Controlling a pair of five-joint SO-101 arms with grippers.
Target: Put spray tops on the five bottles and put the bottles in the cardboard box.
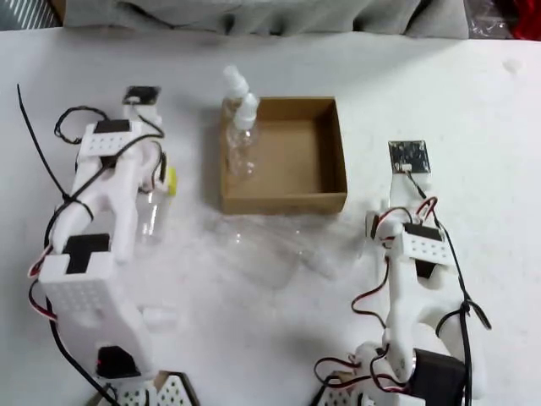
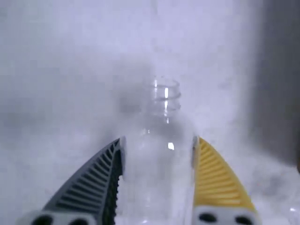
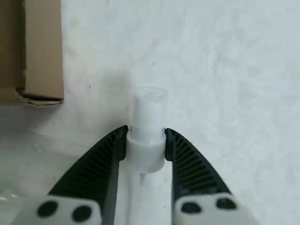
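Left claw (image 2: pixel 158 141) clamped on clear bottle (image 2: pixel 159 171); right claw (image 3: pixel 146 133) clamped on spray top (image 3: pixel 146 115).

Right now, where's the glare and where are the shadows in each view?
Left wrist view: glints on the neck of the clear bottle, with a soft shadow beside it. Right wrist view: the spray top throws a faint shadow toward the cardboard box. High view: the bright white table nearly swallows the lying bottles.

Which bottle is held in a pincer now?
The uncapped bottle in the left pincer; the two capped bottles at the cardboard box are not gripped.
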